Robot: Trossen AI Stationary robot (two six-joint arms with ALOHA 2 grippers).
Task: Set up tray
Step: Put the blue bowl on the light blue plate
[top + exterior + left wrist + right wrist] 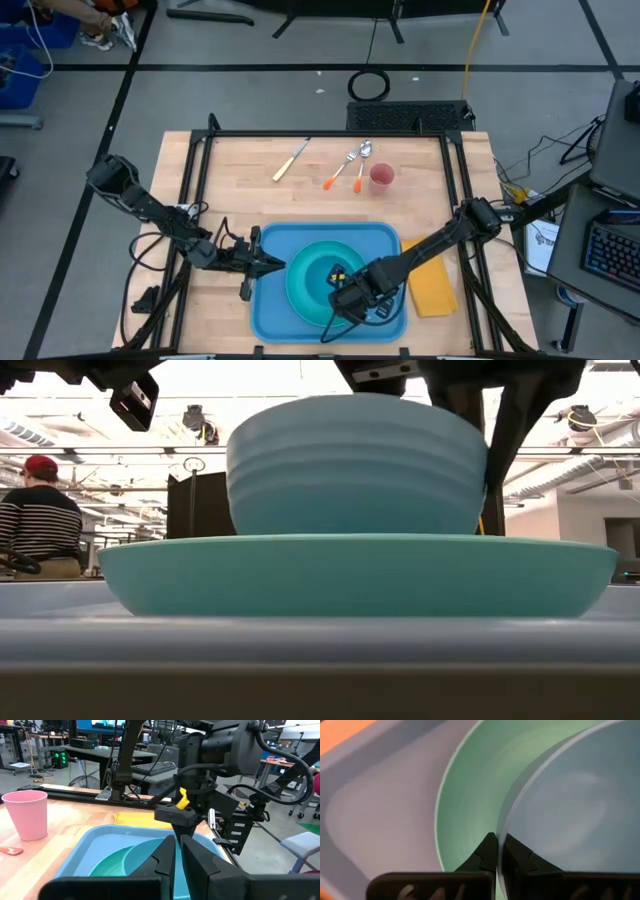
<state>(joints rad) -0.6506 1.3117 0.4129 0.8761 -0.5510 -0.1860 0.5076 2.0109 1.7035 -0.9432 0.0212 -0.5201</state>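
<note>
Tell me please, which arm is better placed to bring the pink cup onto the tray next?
Probably the left. The left gripper waits at the tray edge, apparently holding nothing. The right gripper is shut on the bowl rim over the plate. The pink cup stands beyond the tray.

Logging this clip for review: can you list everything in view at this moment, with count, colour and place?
Tray: one, blue, near edge of the table.
Plate: one, turquoise, on the tray.
Bowl: one, pale blue, on the plate.
Napkin: one, yellow-orange, right of the tray.
Cup: one, pink, far side.
Spoon and fork: one each, orange handles, left of the cup.
Knife: one, pale handle, far left.
Person: one, striped top, red cap, in the room behind.
Left gripper: shut, at the tray's left rim.
Right gripper: shut on the bowl's rim.
</note>
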